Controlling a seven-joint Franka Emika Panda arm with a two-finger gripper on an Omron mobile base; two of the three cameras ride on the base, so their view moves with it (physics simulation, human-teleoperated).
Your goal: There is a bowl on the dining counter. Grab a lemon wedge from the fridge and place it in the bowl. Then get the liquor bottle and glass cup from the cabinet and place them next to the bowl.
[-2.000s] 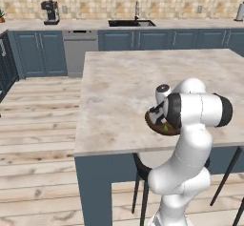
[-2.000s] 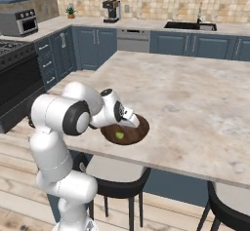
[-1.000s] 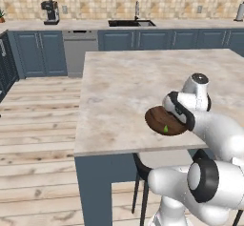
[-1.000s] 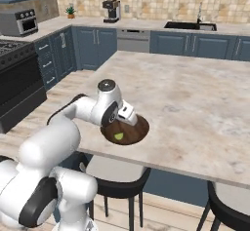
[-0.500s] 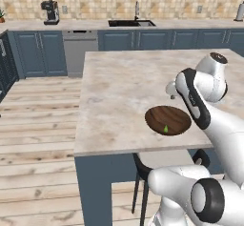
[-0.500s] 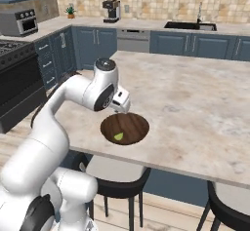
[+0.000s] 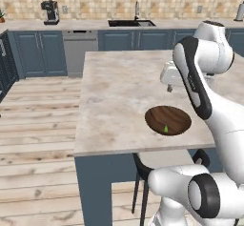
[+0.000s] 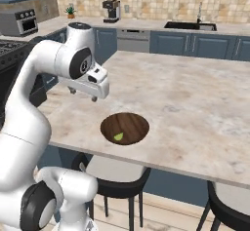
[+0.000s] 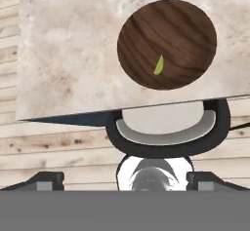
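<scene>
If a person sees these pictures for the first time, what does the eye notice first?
The dark wooden bowl near the front edge of the dining counter, with a tiny lemon wedge lying inside it. Next, the white arm lifted above the counter, its gripper open and empty, up and to the side of the bowl.

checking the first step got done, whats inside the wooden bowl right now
The wide round dark brown wooden bowl holds one tiny yellow-green lemon wedge, lying on its floor. Nothing else is in it, and nothing covers its inside.
</scene>
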